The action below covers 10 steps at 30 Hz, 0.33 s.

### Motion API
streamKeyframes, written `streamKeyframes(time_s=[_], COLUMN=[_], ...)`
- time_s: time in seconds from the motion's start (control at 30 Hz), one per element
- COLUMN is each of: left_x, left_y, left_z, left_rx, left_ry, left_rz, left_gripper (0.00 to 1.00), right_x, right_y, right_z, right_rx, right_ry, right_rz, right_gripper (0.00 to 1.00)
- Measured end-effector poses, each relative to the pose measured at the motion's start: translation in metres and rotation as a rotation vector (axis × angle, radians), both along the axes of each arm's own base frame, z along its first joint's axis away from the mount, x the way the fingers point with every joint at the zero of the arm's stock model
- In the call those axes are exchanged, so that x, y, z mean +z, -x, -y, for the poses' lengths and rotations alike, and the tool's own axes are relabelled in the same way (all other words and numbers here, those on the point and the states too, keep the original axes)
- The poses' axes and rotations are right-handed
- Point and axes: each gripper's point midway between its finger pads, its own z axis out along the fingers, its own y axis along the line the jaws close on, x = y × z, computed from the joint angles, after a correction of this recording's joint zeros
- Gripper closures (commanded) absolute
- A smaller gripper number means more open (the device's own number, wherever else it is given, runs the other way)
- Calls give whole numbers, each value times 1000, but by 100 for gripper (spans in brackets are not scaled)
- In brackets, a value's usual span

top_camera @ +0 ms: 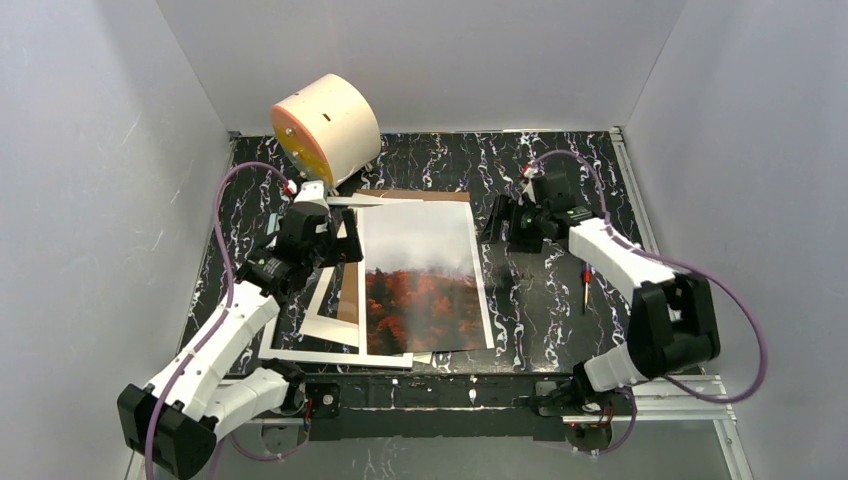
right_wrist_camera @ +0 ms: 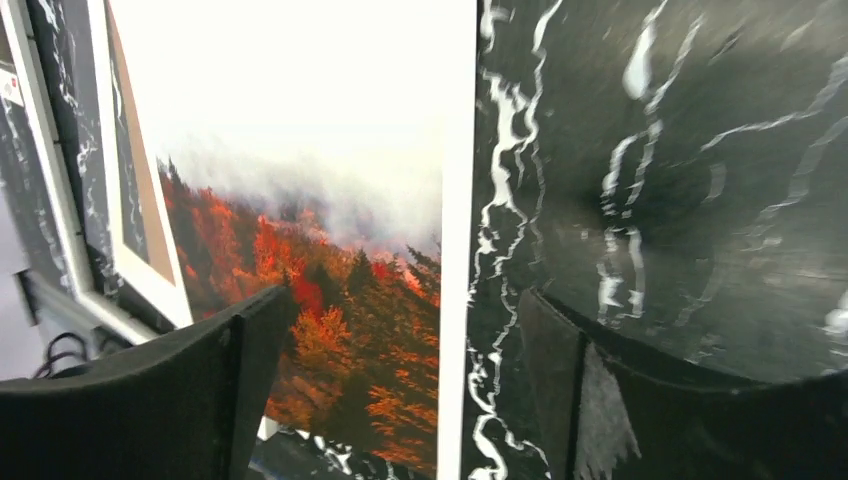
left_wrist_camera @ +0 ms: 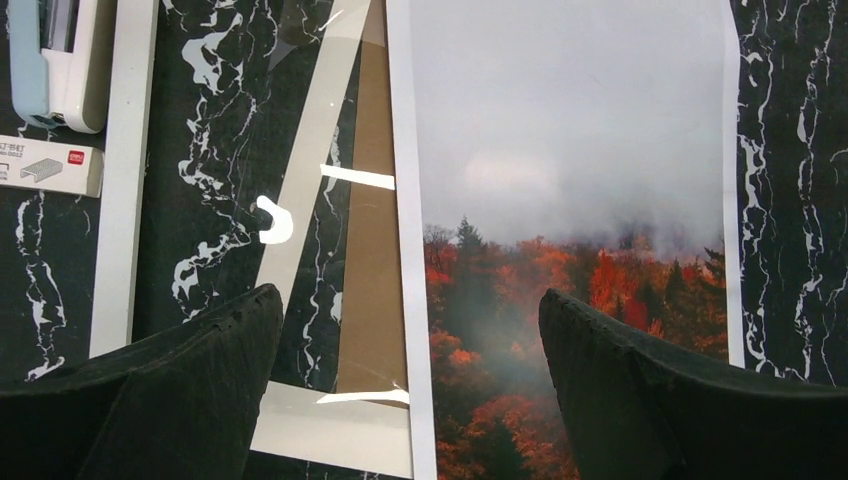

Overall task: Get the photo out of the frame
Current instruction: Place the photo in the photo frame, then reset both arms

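Observation:
The photo (top_camera: 420, 275) of red-orange trees under grey mist lies flat and face up in the middle of the table, its left edge over loose frame parts. The white frame (top_camera: 330, 357) sits beneath it at the left, with a brown backing board (top_camera: 420, 195) showing behind. My left gripper (top_camera: 348, 245) hovers open over the photo's left edge (left_wrist_camera: 570, 200) and the brown board (left_wrist_camera: 372, 250), holding nothing. My right gripper (top_camera: 496, 228) is open just off the photo's right edge. The photo's white border (right_wrist_camera: 455, 300) runs between its fingers (right_wrist_camera: 190, 390) without being pinched.
A cream cylinder with an orange face (top_camera: 325, 125) lies at the back left. A red-tipped tool (top_camera: 586, 280) rests on the table at the right. A stapler (left_wrist_camera: 65, 60) and a staple box (left_wrist_camera: 45, 165) lie left of the frame strip (left_wrist_camera: 125, 180). Grey walls enclose the table.

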Motion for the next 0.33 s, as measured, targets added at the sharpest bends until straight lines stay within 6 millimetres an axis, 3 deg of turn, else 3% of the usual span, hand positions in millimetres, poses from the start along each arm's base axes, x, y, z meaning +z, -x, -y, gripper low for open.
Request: streamKeyframes(time_s=[0.13,0.23,0.33], left_x=[4,10,14], left_y=[-8,-11,-13], left_z=[-1,-5,-7], left_rx=[21,41,52], left_ry=[-19,-30,-39], left_rz=[1,18,32], left_gripper=[2,2,2], right_x=[50,98,134], right_y=[-13,-12,-4], right_z=[20,31,39], right_rx=[-56,-104,-141], right_ry=[67,53,15], right_rz=[202,370,509], right_gripper=[1,1,1])
